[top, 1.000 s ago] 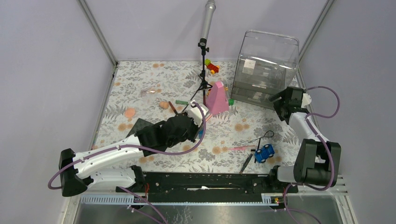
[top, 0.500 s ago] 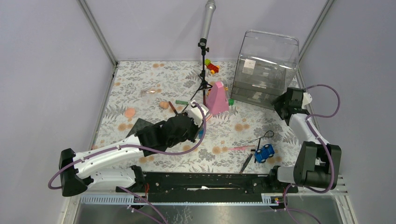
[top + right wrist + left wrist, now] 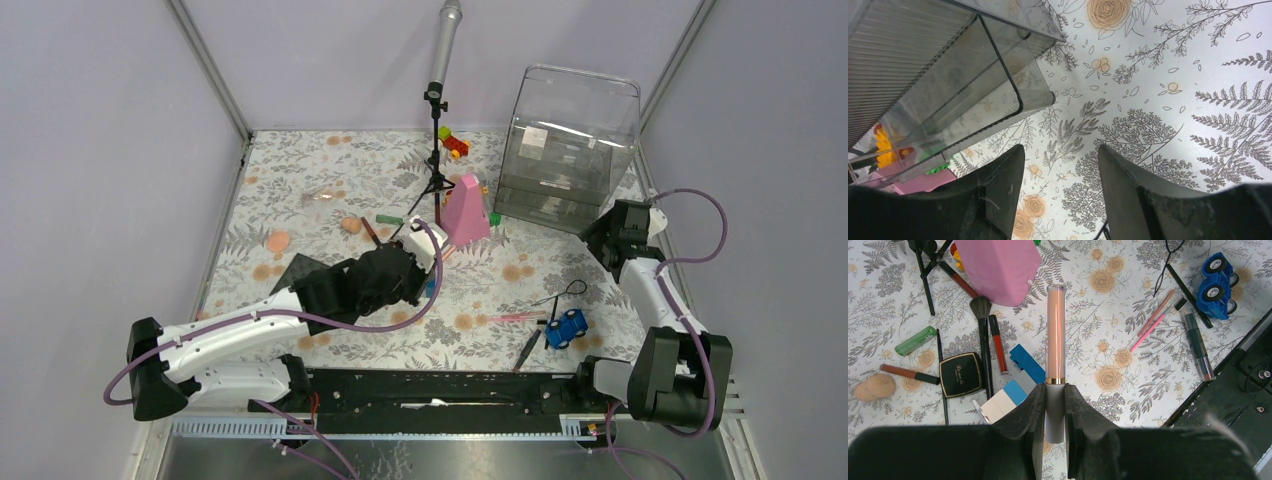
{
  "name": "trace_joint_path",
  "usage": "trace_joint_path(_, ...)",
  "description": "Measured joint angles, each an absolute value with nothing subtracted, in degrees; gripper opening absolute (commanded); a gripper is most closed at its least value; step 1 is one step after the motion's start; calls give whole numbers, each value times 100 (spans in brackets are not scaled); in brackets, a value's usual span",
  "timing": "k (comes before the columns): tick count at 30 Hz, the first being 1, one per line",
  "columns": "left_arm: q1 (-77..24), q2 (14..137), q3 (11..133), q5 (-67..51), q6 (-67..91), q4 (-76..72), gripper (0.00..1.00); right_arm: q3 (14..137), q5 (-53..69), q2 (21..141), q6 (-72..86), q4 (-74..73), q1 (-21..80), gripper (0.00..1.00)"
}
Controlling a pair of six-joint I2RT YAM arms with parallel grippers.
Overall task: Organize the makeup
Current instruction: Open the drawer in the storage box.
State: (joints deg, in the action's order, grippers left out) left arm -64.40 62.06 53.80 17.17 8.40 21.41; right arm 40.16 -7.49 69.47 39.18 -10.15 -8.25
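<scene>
My left gripper (image 3: 1054,390) is shut on the white cap of a slim peach gloss tube (image 3: 1055,335), which it holds above the floral table, just in front of the pink cone (image 3: 998,267). Below it lie a black compact (image 3: 961,374), a black-handled brush (image 3: 982,335), a red gloss (image 3: 998,345), a green tube (image 3: 915,340), pink pencils (image 3: 1153,330) and a peach sponge (image 3: 874,387). Beside the clear organizer (image 3: 570,150), my right gripper (image 3: 600,240) stands open with nothing between its fingers (image 3: 1128,175).
A microphone stand (image 3: 436,150) rises behind the pink cone (image 3: 465,210). A blue toy car (image 3: 566,327) sits near the front right and blue blocks (image 3: 1018,377) lie under the left gripper. A flat dark square (image 3: 300,275) and two sponges (image 3: 277,241) are at the left.
The right gripper has drawn back from the organizer toward the near right, and its jaws have narrowed a little. The left arm and its tube have not moved.
</scene>
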Motion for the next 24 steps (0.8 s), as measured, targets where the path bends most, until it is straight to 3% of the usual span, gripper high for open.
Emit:
trace_joint_path(7,-6440,6206,5374,1715,840,2141,0,4051,-749,6834,3669,-1173,-825,76)
trace_joint_path(16,-6440,6206,5374,1691,838,2141,0,5037,-744,7249,2915,-1098,-825,60)
trace_joint_path(24,-6440,6206,5374,1691,794,2141,0,5135,-635,8031,2530,-952,-825,55)
